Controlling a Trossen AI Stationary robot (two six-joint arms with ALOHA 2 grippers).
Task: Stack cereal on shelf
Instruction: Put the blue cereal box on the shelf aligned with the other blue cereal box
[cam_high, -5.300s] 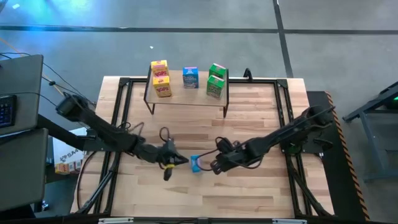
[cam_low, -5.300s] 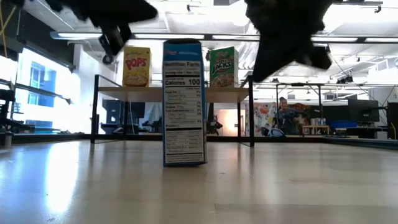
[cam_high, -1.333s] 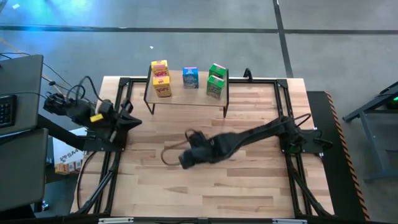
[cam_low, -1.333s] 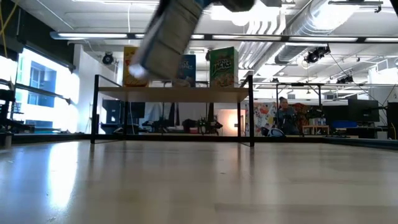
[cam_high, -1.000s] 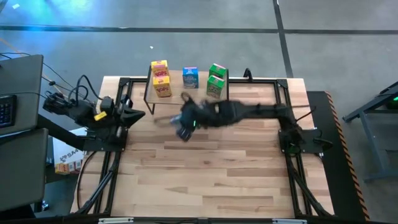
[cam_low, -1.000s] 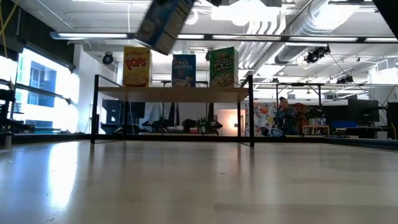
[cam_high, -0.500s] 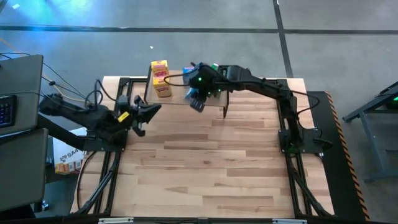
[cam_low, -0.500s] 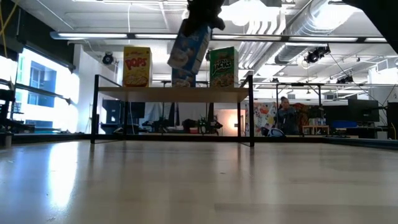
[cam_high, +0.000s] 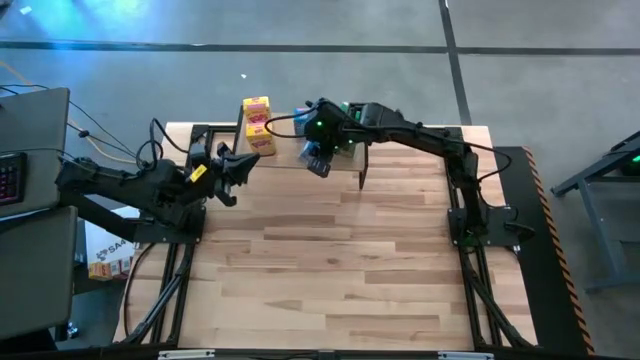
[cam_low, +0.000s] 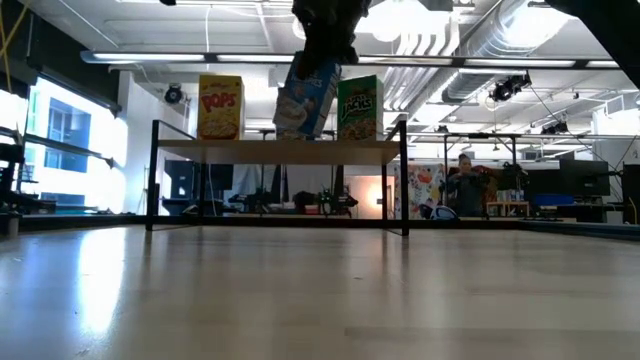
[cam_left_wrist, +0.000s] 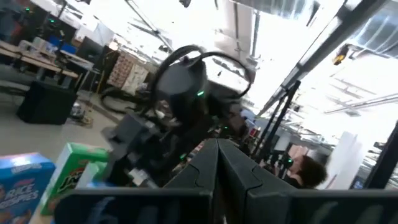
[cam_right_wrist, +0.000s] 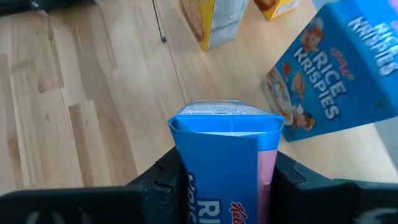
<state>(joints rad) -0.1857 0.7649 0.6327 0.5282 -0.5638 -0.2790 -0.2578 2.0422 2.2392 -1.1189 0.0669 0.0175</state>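
The right end effector (cam_high: 318, 158) is gripping a tilted blue cereal box (cam_low: 306, 95) above the shelf (cam_low: 280, 151), apparently just in front of the other blue box (cam_right_wrist: 333, 81) btwn yellow (cam_low: 220, 107) & green (cam_low: 359, 107), w/ the left end effector (cam_high: 238, 168) hanging pinched together over the counter (cam_high: 330, 260) at the shelf's left end.

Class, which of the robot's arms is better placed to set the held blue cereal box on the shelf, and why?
The right. Its hand already grips the tilted blue cardboard cereal box above the low wooden shelf. The left hand is shut, empty, off to the side.
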